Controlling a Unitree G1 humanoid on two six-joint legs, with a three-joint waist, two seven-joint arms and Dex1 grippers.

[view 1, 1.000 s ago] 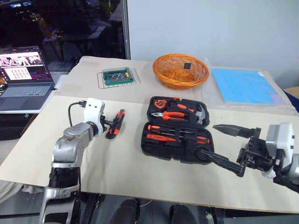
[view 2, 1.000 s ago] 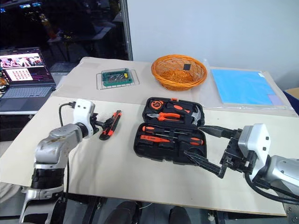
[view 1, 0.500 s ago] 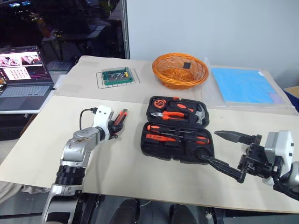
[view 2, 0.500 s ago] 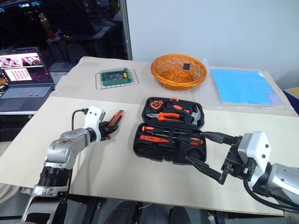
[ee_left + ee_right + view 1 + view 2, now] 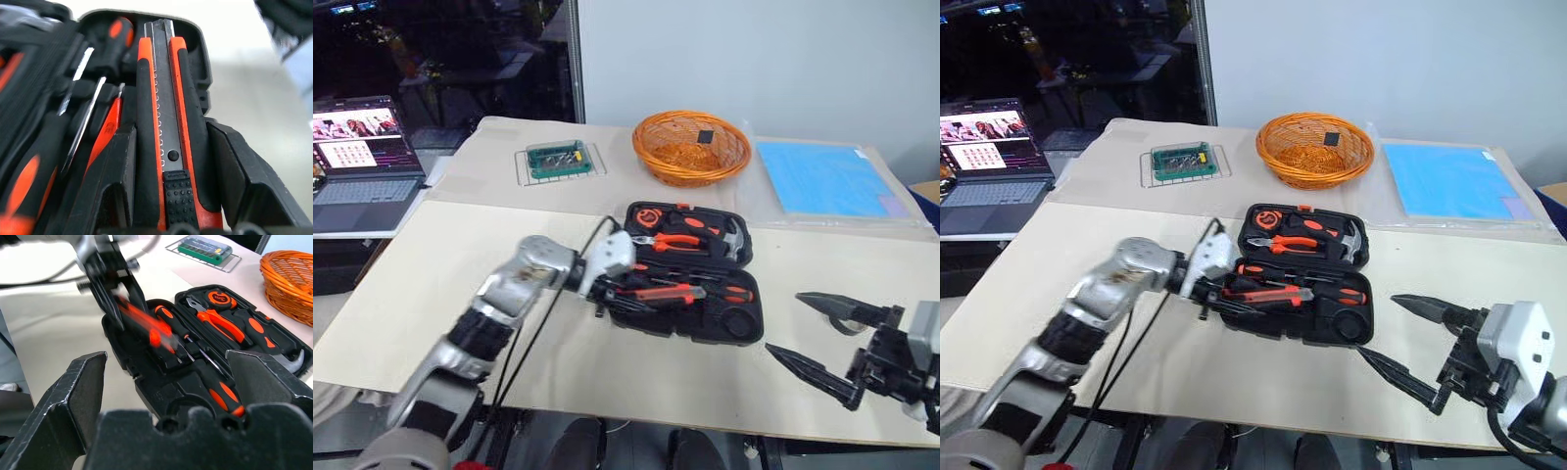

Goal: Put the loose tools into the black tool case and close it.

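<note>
- The utility knife (image 5: 164,122), orange and black, sits clamped between the two black fingers (image 5: 115,186) of the left gripper (image 5: 612,291), its length running along them.
- In the head views the knife (image 5: 668,292) is held over the near half of the black tool case (image 5: 744,328), roughly level and pointing toward the robot's right.
- The case lies open on the pale table (image 5: 411,284), its lid half farther from the robot.
- The near half holds black-and-orange screwdrivers (image 5: 217,391), their steel shafts side by side just beside the knife.
- The lid half carries orange-handled pliers (image 5: 674,242), a hammer (image 5: 736,238) and a round tape measure (image 5: 649,214).
- The right gripper (image 5: 1408,345) hangs near the case's right end, clear of it, its fingers spread wide with nothing between them.
- Beyond the case stand an orange wicker basket (image 5: 691,147) and a green box on a wire rack (image 5: 558,159).
- A blue sheet (image 5: 822,179) lies at the far right, and an open laptop (image 5: 362,162) sits off the left edge of the table.
</note>
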